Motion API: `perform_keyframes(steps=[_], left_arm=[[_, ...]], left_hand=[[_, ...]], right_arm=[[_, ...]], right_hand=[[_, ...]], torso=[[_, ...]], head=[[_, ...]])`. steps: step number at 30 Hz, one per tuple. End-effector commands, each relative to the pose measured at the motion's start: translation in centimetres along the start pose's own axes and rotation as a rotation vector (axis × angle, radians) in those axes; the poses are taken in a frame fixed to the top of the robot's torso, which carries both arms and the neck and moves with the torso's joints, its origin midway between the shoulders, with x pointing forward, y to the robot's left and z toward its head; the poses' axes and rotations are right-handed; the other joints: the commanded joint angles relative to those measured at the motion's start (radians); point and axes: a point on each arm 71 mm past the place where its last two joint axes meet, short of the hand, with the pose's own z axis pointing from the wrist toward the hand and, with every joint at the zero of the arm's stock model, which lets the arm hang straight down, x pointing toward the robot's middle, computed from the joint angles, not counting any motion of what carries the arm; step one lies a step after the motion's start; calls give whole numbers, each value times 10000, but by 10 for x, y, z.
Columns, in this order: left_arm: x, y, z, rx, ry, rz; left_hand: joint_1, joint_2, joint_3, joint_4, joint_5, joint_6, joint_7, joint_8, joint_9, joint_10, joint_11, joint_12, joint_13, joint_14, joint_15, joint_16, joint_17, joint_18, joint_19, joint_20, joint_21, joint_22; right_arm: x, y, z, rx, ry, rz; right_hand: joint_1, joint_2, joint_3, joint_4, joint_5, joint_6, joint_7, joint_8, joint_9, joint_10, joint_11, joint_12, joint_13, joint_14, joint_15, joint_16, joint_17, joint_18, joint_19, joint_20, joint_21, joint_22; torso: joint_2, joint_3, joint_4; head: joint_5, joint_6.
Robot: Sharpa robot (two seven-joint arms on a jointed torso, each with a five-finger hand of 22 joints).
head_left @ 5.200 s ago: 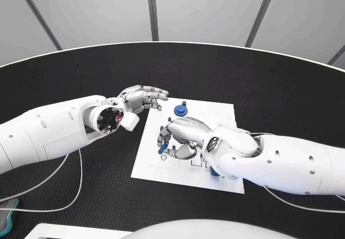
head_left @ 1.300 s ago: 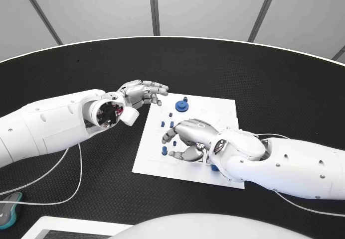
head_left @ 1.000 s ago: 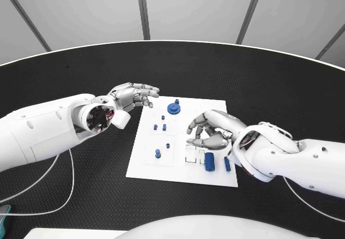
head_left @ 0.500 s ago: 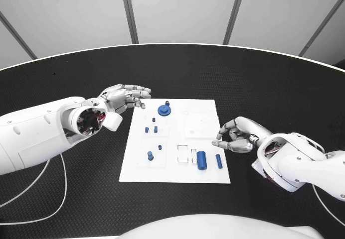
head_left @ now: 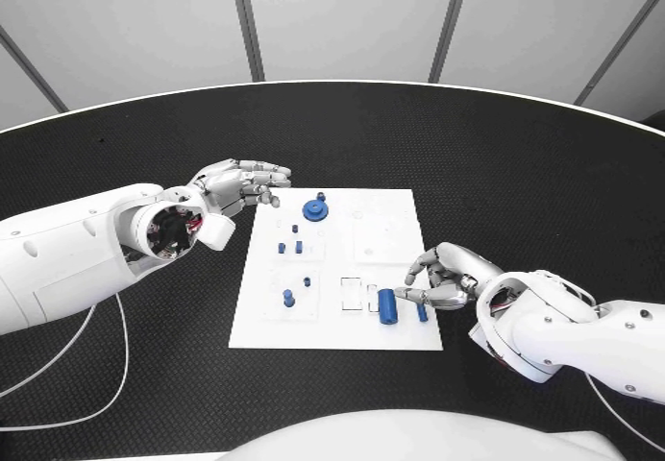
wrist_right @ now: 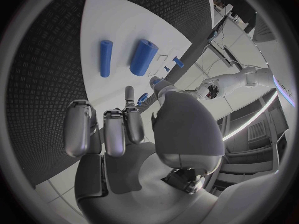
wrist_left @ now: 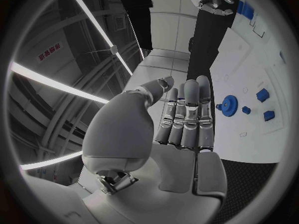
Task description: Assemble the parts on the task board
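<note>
The white task board lies mid-table. On it stand a blue gear near the far edge and several small blue pegs on its left half. A thick blue cylinder and a thin blue cylinder lie near its front right. My right hand hovers at the board's right front edge. Its fingers are curled, its tips are just beside the thick cylinder, and it holds nothing. In the right wrist view both the thick cylinder and the thin one lie beyond my fingers. My left hand hangs off the board's far left corner, holding nothing.
The black table stretches round the board, with a pale rim at its far edge. In the left wrist view my left hand is seen with straight fingers left of the gear and pegs. A white cable trails under my left arm.
My right hand has left the middle of the board, swung to its right edge, then come in beside the cylinders. The left hand has kept its place. The camera has shifted.
</note>
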Motion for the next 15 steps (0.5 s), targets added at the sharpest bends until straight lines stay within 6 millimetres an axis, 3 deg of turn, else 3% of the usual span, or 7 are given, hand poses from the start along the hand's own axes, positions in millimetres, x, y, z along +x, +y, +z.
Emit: perform_keyframes(steps=[1, 6, 11, 15], left_arm=[[-1, 0, 0, -1, -15, 1], [0, 0, 0, -1, 1, -1], [0, 0, 0, -3, -1, -1], [-1, 0, -1, -7, -11, -2]], left_hand=[[-30, 87, -67, -4, 20, -47, -16, -3, -3, -87, 9, 44, 11, -67, 17, 11, -17, 66, 36, 20, -45, -15], [-30, 87, -67, -4, 20, -47, -16, -3, -3, -87, 9, 44, 11, -67, 17, 11, -17, 66, 36, 20, -45, -15], [-30, 87, -67, -4, 20, -47, -16, -3, -3, -87, 9, 44, 11, -67, 17, 11, -17, 66, 36, 20, -45, -15], [-30, 87, -67, -4, 20, -47, -16, -3, -3, -87, 9, 44, 11, -67, 17, 11, -17, 66, 36, 20, -45, -15]], right_arm=[[6, 2, 1, -1, 149, 1], [12, 5, 3, 7, 389, -50], [17, 7, 4, -20, 587, -108], [21, 9, 6, 29, 881, -240]], right_hand=[[-82, 3, -84, 25, -64, -89, -1, 55, 15, 194, 28, 25, 1345, 922, 15, 61, 1833, -204, 551, 6, 58, 1016], [-173, 23, -525, 314, 48, -165, 2, 122, 81, 180, 35, 22, 1373, 927, 25, 84, 1876, -210, 549, 22, 92, 1059], [-211, 49, -700, 383, 115, -176, -3, 157, 109, 174, 33, 16, 1379, 931, 25, 97, 1902, -209, 547, 24, 93, 1067], [-319, 120, -954, 408, 109, -152, -20, 219, 149, 184, 21, 32, 1407, 936, 18, 110, 1927, -218, 554, 22, 136, 1108]], torso=[[-2, 5, -13], [5, 1, 0], [7, 4, -6], [13, -14, 1]], head=[[29, -26], [22, -37], [41, -44], [38, -75]])
